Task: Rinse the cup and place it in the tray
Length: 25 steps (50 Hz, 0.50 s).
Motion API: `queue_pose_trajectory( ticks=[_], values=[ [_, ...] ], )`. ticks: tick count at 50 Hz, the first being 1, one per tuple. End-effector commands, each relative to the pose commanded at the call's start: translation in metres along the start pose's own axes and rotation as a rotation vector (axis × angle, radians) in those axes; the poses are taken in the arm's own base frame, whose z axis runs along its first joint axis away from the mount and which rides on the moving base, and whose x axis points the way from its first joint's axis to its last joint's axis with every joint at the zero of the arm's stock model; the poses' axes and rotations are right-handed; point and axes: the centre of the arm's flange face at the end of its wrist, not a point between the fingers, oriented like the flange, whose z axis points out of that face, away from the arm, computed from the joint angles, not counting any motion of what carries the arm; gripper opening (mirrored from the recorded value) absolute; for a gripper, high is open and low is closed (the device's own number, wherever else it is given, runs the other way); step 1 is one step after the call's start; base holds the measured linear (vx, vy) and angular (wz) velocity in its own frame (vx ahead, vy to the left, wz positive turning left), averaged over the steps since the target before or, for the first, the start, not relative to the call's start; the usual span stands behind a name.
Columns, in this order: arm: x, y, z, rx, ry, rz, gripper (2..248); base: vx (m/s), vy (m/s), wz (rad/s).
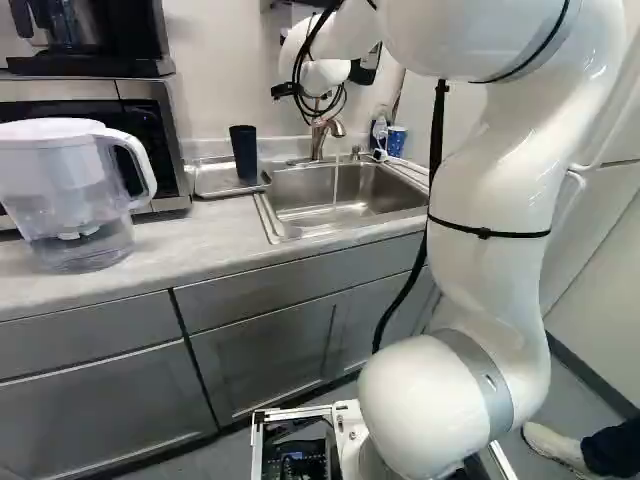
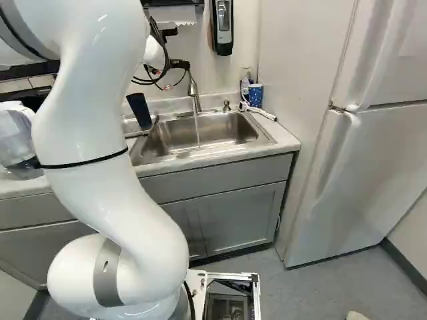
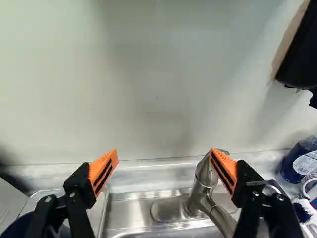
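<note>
Dark-blue plastic cup (image 1: 244, 152) in shallow metal tray (image 1: 213, 181): placing prob. done, rinse unconfirmed. Thin clear water stream (image 2: 197, 131) on; shut-off prob. left. Black-and-orange end effector (image 3: 164, 150) open, w/ nothing held.

A kitchen, or kitchenette – fitted and plumbed.
Grey base cabinets (image 1: 265, 345) under a pale countertop (image 1: 190, 235), a stainless-steel sink (image 2: 210, 128) with its faucet (image 1: 319, 140) running – plus a white refrigerator (image 2: 373, 160), a microwave (image 1: 152, 110) and a water filter pitcher (image 1: 50, 180).
</note>
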Motion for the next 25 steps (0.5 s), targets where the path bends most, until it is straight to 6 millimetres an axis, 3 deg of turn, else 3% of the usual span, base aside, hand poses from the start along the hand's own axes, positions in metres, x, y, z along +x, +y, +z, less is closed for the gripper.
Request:
queue_pose_trajectory(
  ticks=[11,25],
  values=[
    [-0.001,0.0,-0.007,0.001,-0.002,0.0,247,0.0,0.0,0.0],
    [-0.006,0.003,-0.028,-0.003,-0.009,0.001,247,0.0,0.0,0.0]
  ],
)
